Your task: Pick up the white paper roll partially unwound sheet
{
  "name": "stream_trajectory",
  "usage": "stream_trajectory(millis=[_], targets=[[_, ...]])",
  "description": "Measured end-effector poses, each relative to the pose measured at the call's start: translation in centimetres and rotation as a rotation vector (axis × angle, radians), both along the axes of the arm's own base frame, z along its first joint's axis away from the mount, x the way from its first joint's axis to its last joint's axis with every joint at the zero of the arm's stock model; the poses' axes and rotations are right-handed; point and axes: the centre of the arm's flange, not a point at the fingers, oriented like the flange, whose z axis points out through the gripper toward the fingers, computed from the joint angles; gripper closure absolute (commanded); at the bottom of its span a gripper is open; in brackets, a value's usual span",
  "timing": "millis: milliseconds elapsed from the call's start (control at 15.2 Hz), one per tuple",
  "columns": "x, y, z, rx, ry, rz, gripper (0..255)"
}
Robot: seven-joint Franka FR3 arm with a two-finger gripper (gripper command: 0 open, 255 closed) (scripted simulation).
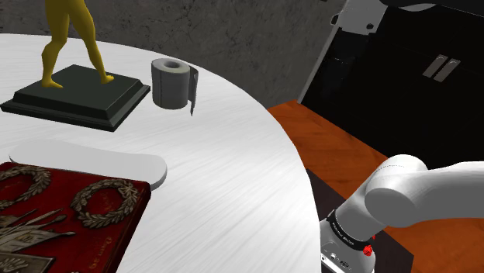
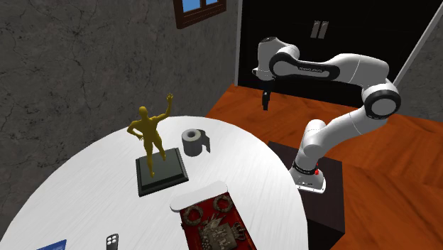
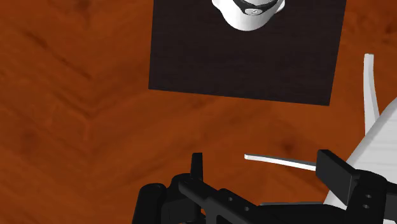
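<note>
The paper roll (image 1: pixel 171 81) looks grey and stands upright on the round white table (image 1: pixel 233 171), with a loose sheet (image 1: pixel 192 91) hanging down its side. In the second exterior view the roll (image 2: pixel 193 140) sits near the table's far edge, beside the statue. My gripper (image 2: pixel 265 99) hangs high in the air past that edge, over the wooden floor and well away from the roll. In the wrist view the gripper (image 3: pixel 264 170) is open, its fingers (image 3: pixel 197 168) wide apart with nothing between them, above the floor and the dark stand (image 3: pixel 248 63).
A gold figure (image 1: pixel 70 39) on a dark plinth (image 1: pixel 77 97) stands next to the roll. A red ornamented box (image 1: pixel 62 217) and a white oblong plate (image 1: pixel 93 163) lie nearer the front. A small remote (image 2: pixel 112 241) lies by the near edge. Dark cabinet doors (image 2: pixel 319 42) rise behind the arm.
</note>
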Motion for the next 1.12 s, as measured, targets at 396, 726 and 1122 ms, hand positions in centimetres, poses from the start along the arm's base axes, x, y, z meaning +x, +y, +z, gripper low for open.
stream_trajectory(millis=[396,726,1122], targets=[[2.8,4.3,0.0,0.005,-0.019,0.015,0],[5.9,9.7,-0.5,0.012,-0.043,0.033,0],[9.7,16.3,-0.5,0.020,-0.072,0.055,0]])
